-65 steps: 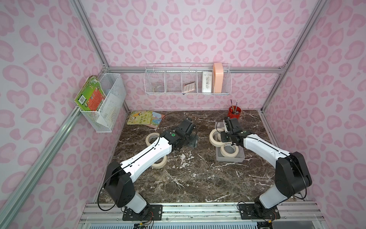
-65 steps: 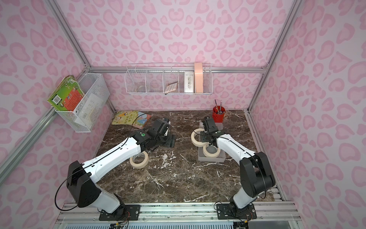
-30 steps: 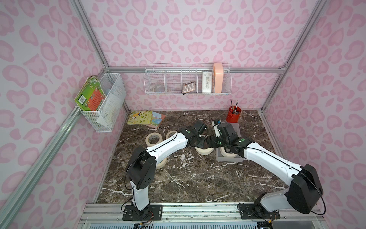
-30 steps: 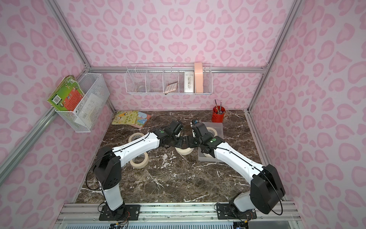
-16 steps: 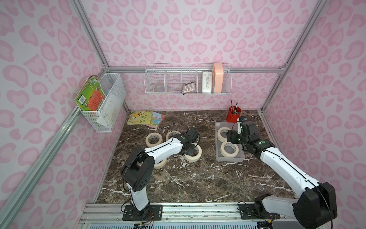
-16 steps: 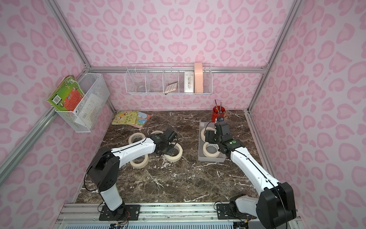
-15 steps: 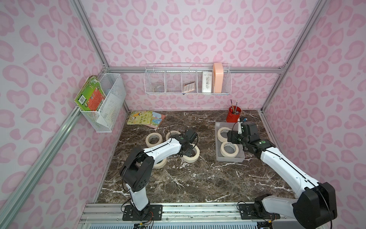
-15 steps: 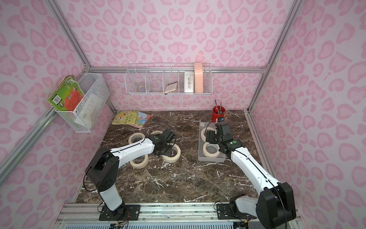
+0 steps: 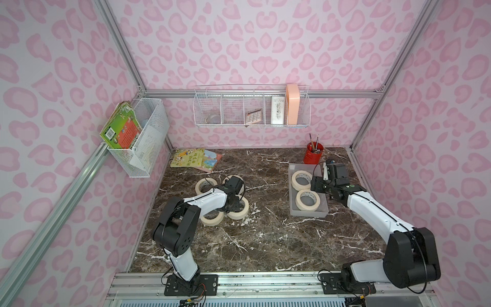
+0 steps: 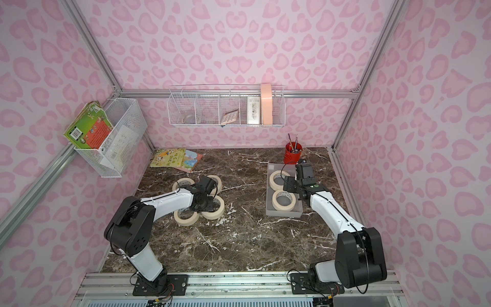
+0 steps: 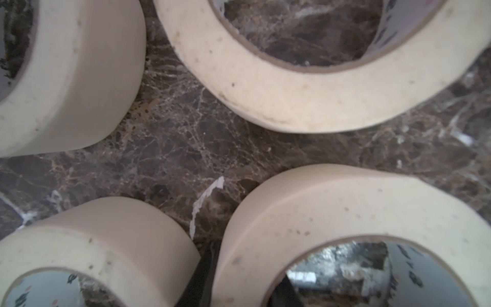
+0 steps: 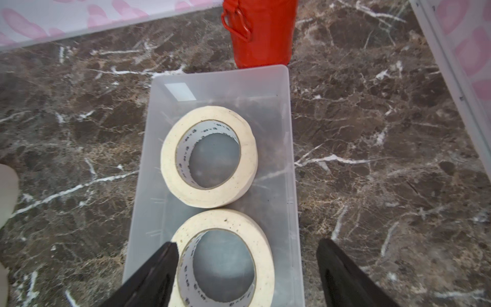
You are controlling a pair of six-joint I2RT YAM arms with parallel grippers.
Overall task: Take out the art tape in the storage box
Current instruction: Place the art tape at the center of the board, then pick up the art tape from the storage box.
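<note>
Right wrist view showed two art tape rolls [image 12: 210,198] in the storage box [image 12: 218,79], the right gripper [image 12: 247,243] above them, jaws apart. Well apart from the box, the left gripper [image 11: 244,273] clamped another roll [image 11: 345,207] by its wall.

Two rolls of art tape [image 9: 307,200] in the storage box [image 9: 308,213] — four more on the table [image 9: 265,239], well left

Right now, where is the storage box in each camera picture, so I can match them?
In a top view: storage box on the right arm's side, in front of the red pen cup.
In a top view: same place, cup behind.
Left wrist: not in it; only art tape on marble.
Right wrist: centre, two rolls inside.
Shared landmark: the red pen cup.
</note>
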